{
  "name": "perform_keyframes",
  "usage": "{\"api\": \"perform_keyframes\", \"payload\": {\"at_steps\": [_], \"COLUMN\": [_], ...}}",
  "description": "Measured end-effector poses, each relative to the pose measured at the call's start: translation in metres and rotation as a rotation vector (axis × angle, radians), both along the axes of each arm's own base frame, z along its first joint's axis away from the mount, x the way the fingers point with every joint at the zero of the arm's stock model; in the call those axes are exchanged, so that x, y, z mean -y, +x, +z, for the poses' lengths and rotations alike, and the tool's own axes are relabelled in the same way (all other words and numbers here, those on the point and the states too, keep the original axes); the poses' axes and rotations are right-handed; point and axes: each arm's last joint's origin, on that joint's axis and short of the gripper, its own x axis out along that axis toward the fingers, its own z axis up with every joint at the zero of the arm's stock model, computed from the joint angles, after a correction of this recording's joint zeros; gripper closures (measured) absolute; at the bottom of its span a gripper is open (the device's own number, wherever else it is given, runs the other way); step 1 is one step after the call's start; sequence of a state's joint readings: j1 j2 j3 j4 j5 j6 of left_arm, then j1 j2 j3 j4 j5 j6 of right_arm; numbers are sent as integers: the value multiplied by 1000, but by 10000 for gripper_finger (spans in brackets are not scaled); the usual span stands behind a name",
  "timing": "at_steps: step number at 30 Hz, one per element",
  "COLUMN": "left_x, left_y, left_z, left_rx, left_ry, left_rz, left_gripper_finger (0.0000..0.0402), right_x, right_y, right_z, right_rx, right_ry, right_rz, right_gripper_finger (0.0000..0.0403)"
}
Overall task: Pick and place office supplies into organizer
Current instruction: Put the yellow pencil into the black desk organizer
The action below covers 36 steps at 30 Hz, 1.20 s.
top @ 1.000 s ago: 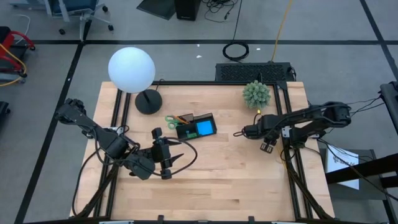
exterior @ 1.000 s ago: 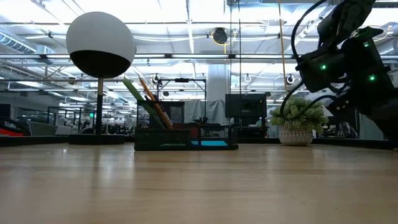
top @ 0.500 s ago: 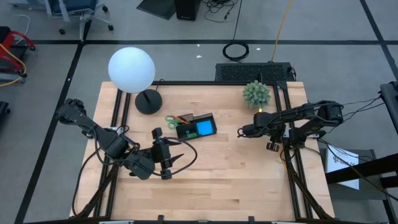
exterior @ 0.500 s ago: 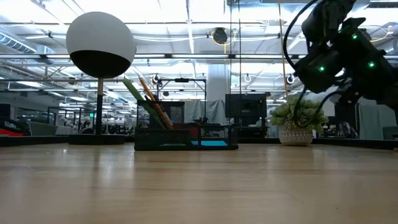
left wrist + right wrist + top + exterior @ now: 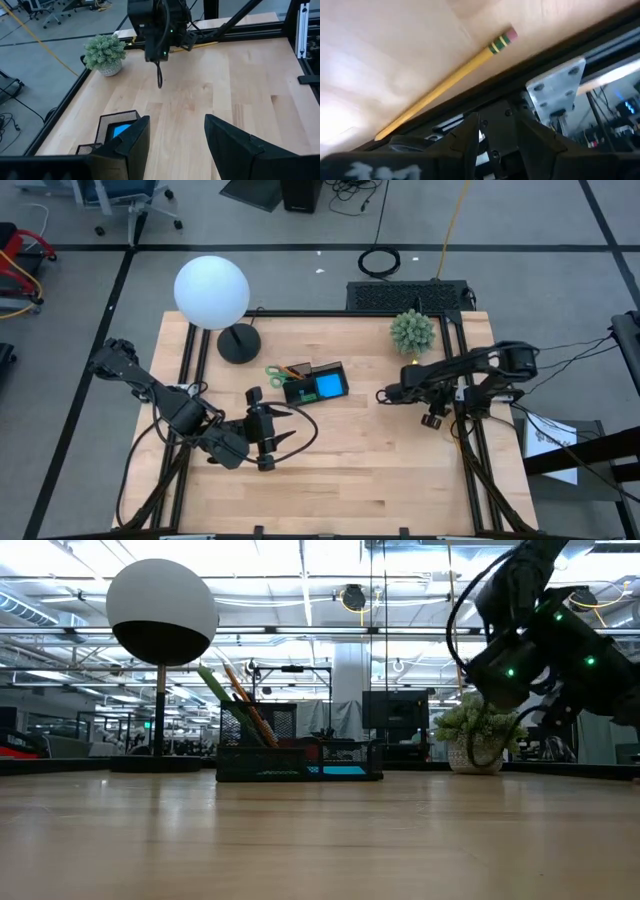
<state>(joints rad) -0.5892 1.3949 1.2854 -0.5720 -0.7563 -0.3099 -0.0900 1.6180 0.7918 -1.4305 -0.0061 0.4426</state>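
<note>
Two grippers up over the table (image 5: 380, 470), and I'm the right gripper (image 5: 383, 395), hovering in front of the plant (image 5: 412, 332), near the right frame rail. My fingers (image 5: 470, 135) stand partly apart, nothing between them. Ahead lies the yellow pencil (image 5: 445, 82), flat on the wood just beside the dark frame rail (image 5: 470, 102). Its long axis runs along that rail, with the tip nearer me and the eraser end farther off. The blue sticky pad (image 5: 328, 388) and scissors (image 5: 275, 373) sit in the organizer. The left gripper (image 5: 282, 432) waits partly open on the organizer's other side.

Smooth pale wood table (image 5: 380, 460); organizer (image 5: 300, 755) looks like black mesh.
</note>
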Motion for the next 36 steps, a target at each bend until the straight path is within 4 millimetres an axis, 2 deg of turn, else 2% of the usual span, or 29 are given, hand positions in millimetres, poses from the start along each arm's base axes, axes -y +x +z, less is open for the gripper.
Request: {"api": "perform_keyframes", "payload": {"at_steps": [6, 10, 17, 25, 31, 36], "left_x": [0, 0, 0, 1, 1, 1], "left_y": [0, 0, 0, 0, 0, 0], "left_z": [0, 0, 0, 0, 0, 0], "left_rx": [0, 0, -5, -8, -9, -9], "left_ry": [0, 0, -7, -13, -13, -14], "left_rz": [0, 0, -11, -19, -19, -20], "left_gripper_finger": [206, 206, 206, 206, 206, 206], "right_x": [3, 8, 12, 10, 9, 7], "right_y": [3, 12, 23, 9, 9, -3], "right_z": [-7, -7, -14, -16, -26, -34], "right_rx": [-44, 33, 173, 60, 133, 99], "right_ry": [8, 66, 59, 19, 41, 37], "right_rz": [-47, -123, -136, -185, -203, -217], "right_gripper_finger": [284, 284, 284, 284, 284, 284]}}
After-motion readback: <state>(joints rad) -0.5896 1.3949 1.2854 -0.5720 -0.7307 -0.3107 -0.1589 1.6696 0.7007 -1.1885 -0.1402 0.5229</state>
